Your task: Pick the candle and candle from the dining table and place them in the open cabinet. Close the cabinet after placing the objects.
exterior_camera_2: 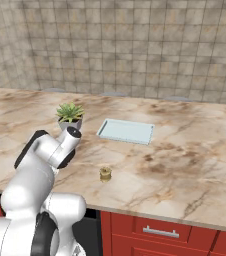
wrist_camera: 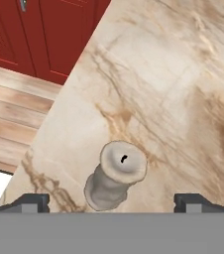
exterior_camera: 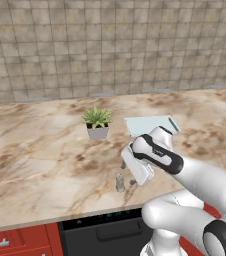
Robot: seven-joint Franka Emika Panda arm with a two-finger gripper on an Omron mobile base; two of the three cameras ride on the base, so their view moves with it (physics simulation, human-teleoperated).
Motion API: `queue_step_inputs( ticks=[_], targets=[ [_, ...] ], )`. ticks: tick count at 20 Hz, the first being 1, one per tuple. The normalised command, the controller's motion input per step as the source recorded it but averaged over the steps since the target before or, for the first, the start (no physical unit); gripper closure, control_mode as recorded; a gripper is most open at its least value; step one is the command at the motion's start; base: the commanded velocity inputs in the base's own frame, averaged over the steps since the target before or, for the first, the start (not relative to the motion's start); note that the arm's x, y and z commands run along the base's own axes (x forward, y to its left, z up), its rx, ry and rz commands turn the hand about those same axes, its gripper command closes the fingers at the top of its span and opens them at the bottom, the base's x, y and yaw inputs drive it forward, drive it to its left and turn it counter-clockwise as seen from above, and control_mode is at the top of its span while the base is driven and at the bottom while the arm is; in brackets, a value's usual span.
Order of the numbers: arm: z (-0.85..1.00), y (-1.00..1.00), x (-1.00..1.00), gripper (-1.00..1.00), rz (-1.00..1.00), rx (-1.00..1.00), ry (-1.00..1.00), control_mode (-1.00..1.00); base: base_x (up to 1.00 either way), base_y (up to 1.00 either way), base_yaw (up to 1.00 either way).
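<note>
The desk (exterior_camera: 35,150) has a glossy beige marble top run through with brown veins, with a pale straight front edge; below it sit red panelled fronts with a silver bar handle (exterior_camera_2: 161,231) and a black dishwasher panel (exterior_camera: 105,231) with a recessed grip; behind it rises a wall of matte grey-brown square tiles (exterior_camera: 110,45).

The slim candle (exterior_camera: 120,183) is a pale grey-beige upright cylinder standing near the front edge of the desk; in the hand view it shows a flat round top with a small dark wick, a waisted body and a wider base (wrist_camera: 115,176). The end effector (wrist_camera: 112,202) hangs just above it with its two dark finger tips spread wide apart, one on each side of the candle and not touching it; nothing is held. In the left base view the white hand with its dark band (exterior_camera: 137,167) sits just right of and above the slim candle.

The squat candle (exterior_camera_2: 105,173) is an olive-gold stub, short and ribbed, also near the front edge, well apart from the wall.

Farther back a spiky green plant (exterior_camera: 97,123) stands in a small grey tapered pot; beside it lies a flat, pale blue-grey rectangular tray (exterior_camera_2: 125,131) with a thin raised rim.

Wood-grain floor planks (wrist_camera: 10,124) show beyond the desk's edge in the hand view.
</note>
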Motion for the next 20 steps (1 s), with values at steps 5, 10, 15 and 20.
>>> queue_step_inputs(
  ticks=[5, 10, 15, 20],
  targets=[
    [-0.20, 0.05, -0.24, -1.00, 0.01, 0.01, -0.03, -1.00, 0.00, 0.00, 0.00],
    [-0.04, 0.06, -0.34, -1.00, 0.00, 0.01, -0.03, -1.00, 0.00, 0.00, 0.00],
    [-0.02, 0.06, -0.17, -1.00, 0.00, 0.00, -0.01, -1.00, 0.00, 0.00, 0.00],
    [-0.07, 0.00, 0.09, -1.00, 0.00, 0.01, 0.00, -1.00, 0.00, 0.00, 0.00]
  ],
)
